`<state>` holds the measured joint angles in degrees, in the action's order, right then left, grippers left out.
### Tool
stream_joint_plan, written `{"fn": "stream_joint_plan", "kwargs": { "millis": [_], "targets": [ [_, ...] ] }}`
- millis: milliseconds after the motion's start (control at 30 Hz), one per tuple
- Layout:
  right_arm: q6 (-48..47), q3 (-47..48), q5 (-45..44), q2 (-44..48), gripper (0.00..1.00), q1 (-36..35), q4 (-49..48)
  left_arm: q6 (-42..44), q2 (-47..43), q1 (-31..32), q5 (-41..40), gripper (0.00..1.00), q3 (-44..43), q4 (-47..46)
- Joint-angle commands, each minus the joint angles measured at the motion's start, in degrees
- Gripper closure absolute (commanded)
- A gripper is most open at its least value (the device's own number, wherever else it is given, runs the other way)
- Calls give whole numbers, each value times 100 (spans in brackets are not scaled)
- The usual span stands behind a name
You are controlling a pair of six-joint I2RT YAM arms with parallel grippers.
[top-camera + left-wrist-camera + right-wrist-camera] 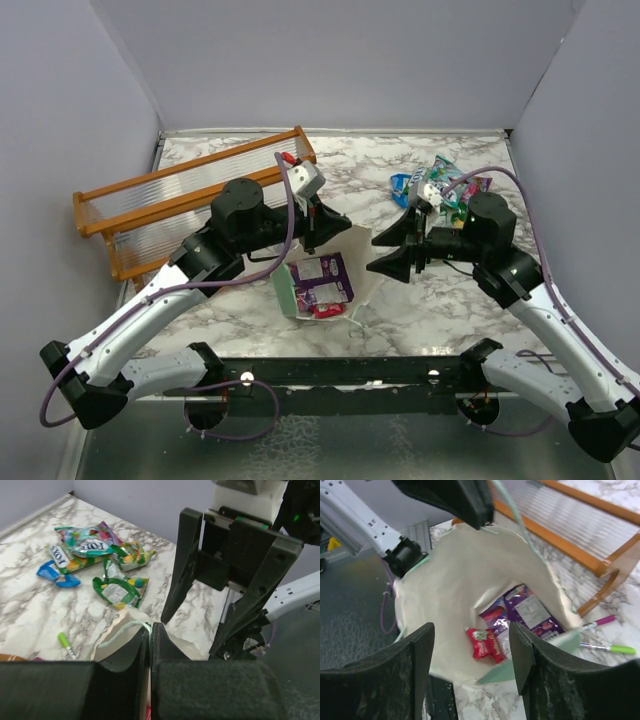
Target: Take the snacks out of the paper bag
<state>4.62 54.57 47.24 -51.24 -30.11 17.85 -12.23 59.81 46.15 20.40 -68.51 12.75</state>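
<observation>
Risk one — right gripper (470, 630), jaws spread and empty, sits at the mouth of the paper bag (445, 575); a low or skewed entry could snag the near rim and crumple or drag the bag. Risk two — left gripper (150, 635) is pinched on the top rim beside the string handle (125, 627); a tug from inside might tear the paper or pull it free, and the mouth would collapse. On the bag floor the red packet (484, 647) lies just ahead of the right gripper, the purple packet (527, 611) beside it and deeper, apparently touching. The other snacks (440, 185) lie piled on the table (420, 310), well apart from the bag
</observation>
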Motion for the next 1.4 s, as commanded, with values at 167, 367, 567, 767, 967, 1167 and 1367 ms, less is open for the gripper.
{"fn": "stream_joint_plan", "kwargs": {
  "millis": [167,367,567,767,967,1167,1367],
  "targets": [
    [148,-868,-1549,567,43,-1730,-97,-1170,258,8,1373,100,191,-1767],
    [-161,-977,-3091,31,53,-2902,-57,-1449,129,8,1440,100,198,-2072],
    [33,-1237,-4534,-317,53,-4097,-591,-1423,-217,8,1354,100,304,-2092],
    [179,-1664,-5112,-62,54,-4143,-904,-1297,-269,8,1492,100,450,-2066],
    [-32,-2082,-5352,-292,54,-4146,-1517,-982,-371,8,1315,100,466,-1969],
    [55,-1934,-5938,-938,51,-4151,-2016,-516,-343,8,521,100,54,-1131],
    [209,-1651,-6002,-1193,44,-4148,-1196,-306,-293,8,-139,100,-111,-618]
  ]
}}
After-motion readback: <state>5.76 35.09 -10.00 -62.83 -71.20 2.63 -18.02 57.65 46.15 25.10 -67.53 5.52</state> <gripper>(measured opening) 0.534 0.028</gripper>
